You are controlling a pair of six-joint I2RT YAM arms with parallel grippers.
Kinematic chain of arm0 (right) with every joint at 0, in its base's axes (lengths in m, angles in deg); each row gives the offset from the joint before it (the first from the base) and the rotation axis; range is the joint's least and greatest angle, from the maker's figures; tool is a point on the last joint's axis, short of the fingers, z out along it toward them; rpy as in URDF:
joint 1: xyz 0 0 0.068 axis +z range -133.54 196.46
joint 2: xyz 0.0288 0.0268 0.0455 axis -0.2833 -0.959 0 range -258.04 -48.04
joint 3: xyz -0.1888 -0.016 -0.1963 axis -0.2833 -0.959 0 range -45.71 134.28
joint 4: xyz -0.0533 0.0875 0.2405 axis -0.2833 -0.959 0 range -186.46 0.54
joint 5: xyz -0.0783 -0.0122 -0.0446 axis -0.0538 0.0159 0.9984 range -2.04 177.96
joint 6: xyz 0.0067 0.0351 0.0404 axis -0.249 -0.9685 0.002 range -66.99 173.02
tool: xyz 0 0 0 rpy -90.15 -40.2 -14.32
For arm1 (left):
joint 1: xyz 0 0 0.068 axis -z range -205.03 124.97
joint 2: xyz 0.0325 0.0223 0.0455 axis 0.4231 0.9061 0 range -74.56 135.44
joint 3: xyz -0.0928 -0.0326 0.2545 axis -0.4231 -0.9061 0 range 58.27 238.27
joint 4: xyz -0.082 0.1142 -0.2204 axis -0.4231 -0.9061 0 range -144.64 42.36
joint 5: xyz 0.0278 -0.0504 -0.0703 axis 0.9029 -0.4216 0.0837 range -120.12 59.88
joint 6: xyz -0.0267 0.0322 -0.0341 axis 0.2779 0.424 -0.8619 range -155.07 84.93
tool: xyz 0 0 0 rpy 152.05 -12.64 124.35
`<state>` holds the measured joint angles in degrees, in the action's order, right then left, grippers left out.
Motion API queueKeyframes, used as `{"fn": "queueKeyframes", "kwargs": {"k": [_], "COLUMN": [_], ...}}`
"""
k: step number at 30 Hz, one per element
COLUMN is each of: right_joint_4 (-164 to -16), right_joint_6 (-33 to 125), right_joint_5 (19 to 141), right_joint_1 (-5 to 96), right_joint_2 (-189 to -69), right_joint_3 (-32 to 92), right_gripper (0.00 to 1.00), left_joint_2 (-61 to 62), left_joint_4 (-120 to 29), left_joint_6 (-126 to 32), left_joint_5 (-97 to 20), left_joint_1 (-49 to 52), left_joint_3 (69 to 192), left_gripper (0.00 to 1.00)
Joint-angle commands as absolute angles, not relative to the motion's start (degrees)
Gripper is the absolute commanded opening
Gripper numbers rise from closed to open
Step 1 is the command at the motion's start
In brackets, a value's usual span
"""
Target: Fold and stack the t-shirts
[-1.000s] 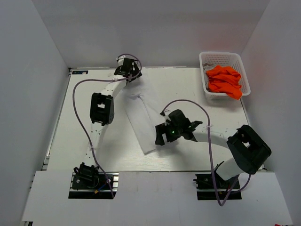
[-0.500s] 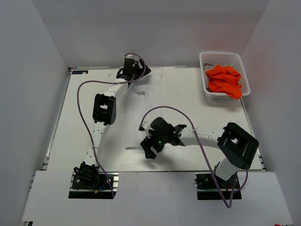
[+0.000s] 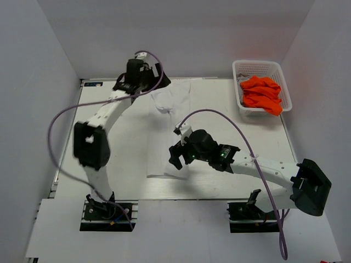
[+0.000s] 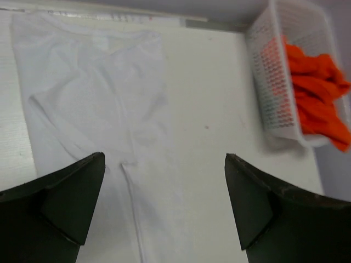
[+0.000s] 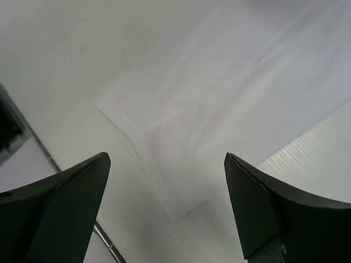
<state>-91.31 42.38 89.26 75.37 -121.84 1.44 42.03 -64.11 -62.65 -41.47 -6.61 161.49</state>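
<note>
The white t-shirt (image 3: 163,143) lies flat on the table as a long strip running from the far edge toward the near edge. In the left wrist view its far end (image 4: 98,93) spreads below my open left gripper (image 4: 164,181), which hovers over it (image 3: 156,85) holding nothing. My right gripper (image 3: 176,156) is open above the shirt's near end, whose corner (image 5: 181,181) shows between the empty fingers (image 5: 167,170). The orange t-shirt (image 3: 262,94) is bunched in the white basket (image 3: 258,63), and the left wrist view also shows that orange t-shirt (image 4: 318,98).
The lattice basket (image 4: 274,71) stands at the table's far right corner. White walls close in the table on three sides. The table's near edge (image 5: 33,148) runs just in front of the shirt's corner. Purple cables loop off both arms.
The shirt went from a slanted strip to a straighter one. The left arm's elbow swung out left with its gripper staying at the far end. The right gripper rose from the shirt's near end.
</note>
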Motion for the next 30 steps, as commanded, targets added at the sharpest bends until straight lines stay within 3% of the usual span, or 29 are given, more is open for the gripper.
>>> {"fn": "queueKeyframes", "kwargs": {"k": [1,2,5,9,15,22,23,26,30], "right_joint_4": [-94.91,-94.91,-95.26,-95.61,-93.07,-91.48,-91.48,-92.01,-92.01], "right_joint_6": [37.20,37.11,38.16,40.44,39.13,36.84,36.41,35.88,35.00], "right_joint_5": [98.33,95.54,89.83,82.62,78.82,79.60,79.61,80.22,79.79], "right_joint_1": [74.21,74.03,73.68,73.33,73.24,73.32,73.32,73.32,73.41], "right_joint_2": [-121.17,-120.91,-120.64,-119.85,-121.69,-126.70,-127.40,-128.46,-129.60], "right_joint_3": [-1.58,-2.38,-3.70,-5.72,-8.45,-8.19,-8.01,-7.83,-8.80], "right_gripper": [0.90,0.90,0.90,0.90,0.90,0.82,0.80,0.76,0.66], "left_joint_2": [20.84,12.53,2.90,-5.73,-18.57,-14.46,-13.40,-11.20,-10.06], "left_joint_4": [-63.92,-59.99,-59.95,-73.61,-80.59,-75.77,-76.29,-76.30,-73.05], "left_joint_6": [-64.83,-66.00,-71.35,-73.66,-79.36,-79.90,-79.90,-79.37,-78.84], "left_joint_5": [-40.05,-40.05,-40.05,-41.01,-43.14,-43.92,-42.35,-41.19,-40.49], "left_joint_1": [-5.70,-5.69,-4.56,-2.01,1.34,3.45,3.45,4.06,5.20], "left_joint_3": [140.25,128.18,111.17,101.01,86.85,82.63,82.62,83.23,82.18], "left_gripper": [1.00,1.00,1.00,1.00,0.98,0.74,0.65,0.51,0.50]}}
